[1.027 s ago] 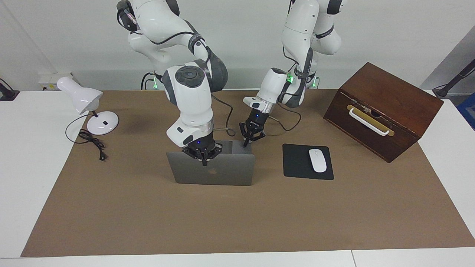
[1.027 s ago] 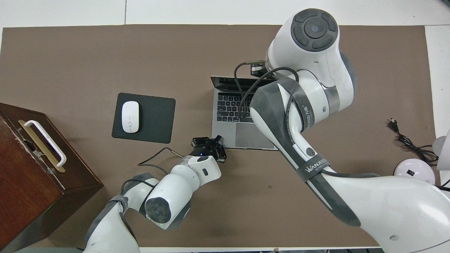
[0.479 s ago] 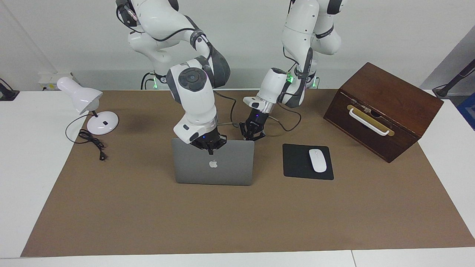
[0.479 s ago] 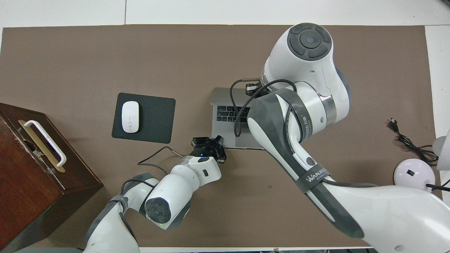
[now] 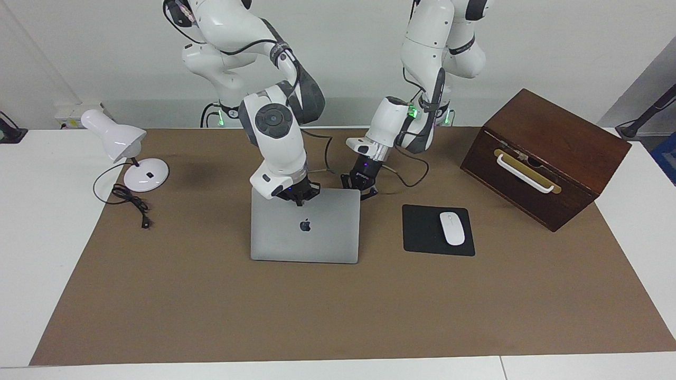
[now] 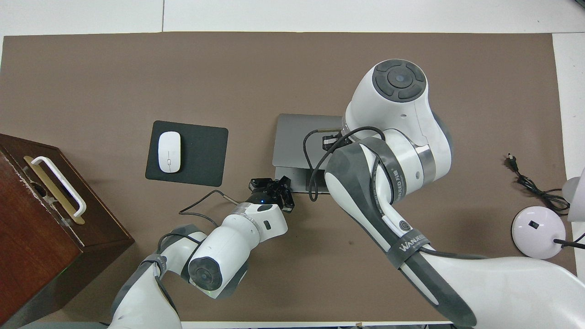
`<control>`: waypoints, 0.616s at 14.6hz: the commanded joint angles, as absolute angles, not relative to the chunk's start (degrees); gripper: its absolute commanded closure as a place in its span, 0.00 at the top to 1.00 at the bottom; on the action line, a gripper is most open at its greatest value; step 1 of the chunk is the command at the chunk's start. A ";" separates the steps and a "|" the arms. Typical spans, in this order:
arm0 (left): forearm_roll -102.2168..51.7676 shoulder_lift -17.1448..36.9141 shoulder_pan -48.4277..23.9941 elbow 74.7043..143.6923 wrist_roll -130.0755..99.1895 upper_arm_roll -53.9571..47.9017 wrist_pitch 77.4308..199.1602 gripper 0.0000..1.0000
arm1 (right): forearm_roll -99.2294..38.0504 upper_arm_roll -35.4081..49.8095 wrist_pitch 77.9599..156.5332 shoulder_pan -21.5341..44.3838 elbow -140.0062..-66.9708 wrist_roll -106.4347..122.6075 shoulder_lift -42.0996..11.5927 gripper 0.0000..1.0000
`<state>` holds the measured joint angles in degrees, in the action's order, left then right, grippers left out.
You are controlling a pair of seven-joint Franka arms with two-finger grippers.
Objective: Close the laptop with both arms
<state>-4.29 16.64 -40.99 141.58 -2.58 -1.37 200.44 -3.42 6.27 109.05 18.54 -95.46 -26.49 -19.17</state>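
The silver-grey laptop sits mid-table with its lid tilted low over the keyboard deck. Only a strip of the deck shows, nearest the robots. My right gripper is shut, its fingertips pressing on the lid's edge above the apple logo. In the overhead view its own arm hides most of it. My left gripper is shut and sits at the deck's corner nearest the robots, toward the left arm's end of the table. That gripper is partly hidden by the lid in the facing view.
A black mouse pad with a white mouse lies beside the laptop toward the left arm's end. A wooden box with a white handle stands past it. A white desk lamp and its cord are at the right arm's end.
The lid has swung from past upright down toward the deck, covering the keyboard. My right gripper rode with its edge toward the robots. The left gripper has stayed at the corner.
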 commanded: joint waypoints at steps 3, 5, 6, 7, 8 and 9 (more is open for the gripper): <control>-4.75 17.67 -41.31 143.96 -1.23 -0.44 200.48 0.00 | -4.92 6.59 113.46 18.28 -102.65 -24.79 -16.79 0.00; -4.75 17.67 -41.31 143.96 -1.32 -0.44 200.48 0.00 | -4.92 6.59 114.34 18.28 -103.53 -24.79 -16.79 0.00; -4.75 17.67 -41.31 143.96 -1.32 -0.44 200.48 0.00 | -4.92 6.59 115.13 18.28 -104.23 -24.79 -16.61 0.00; -4.75 17.67 -41.31 143.96 -1.32 -0.44 200.48 0.00 | -4.92 6.59 116.01 18.28 -104.93 -24.79 -16.44 0.00; -4.75 17.67 -41.22 143.96 -1.32 -0.44 200.48 0.00 | -4.92 6.59 116.54 18.28 -105.38 -24.79 -16.44 0.00; -4.75 17.67 -41.22 143.96 -1.41 -0.44 200.48 0.00 | -4.92 6.59 116.63 18.28 -105.38 -24.79 -16.44 0.00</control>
